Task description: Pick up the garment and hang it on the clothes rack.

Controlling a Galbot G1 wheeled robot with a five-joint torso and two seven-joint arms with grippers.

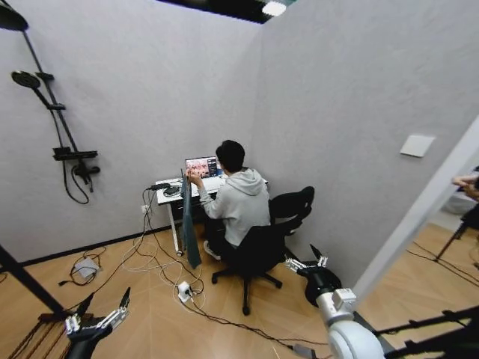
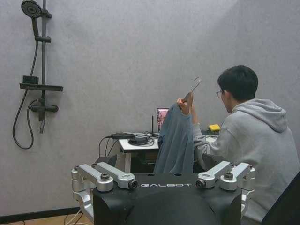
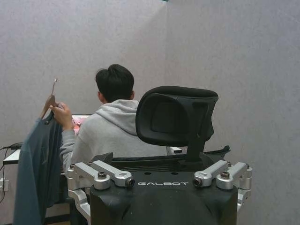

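Left gripper [image 2: 164, 180] jaws open, person's hand [image 2: 185, 104] holding hangered garment [image 2: 176, 143]

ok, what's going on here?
A seated person's hand holds a garment up on a hanger beside the desk. The robot isn't touching it: left claw and right claw are both open, well above the floor, facing the person. No clothes rack can be made out.

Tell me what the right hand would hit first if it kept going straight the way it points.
Most likely the black office chair: in the right wrist view the open right hand points at its backrest, with the seated person just beyond. Depth is unclear.
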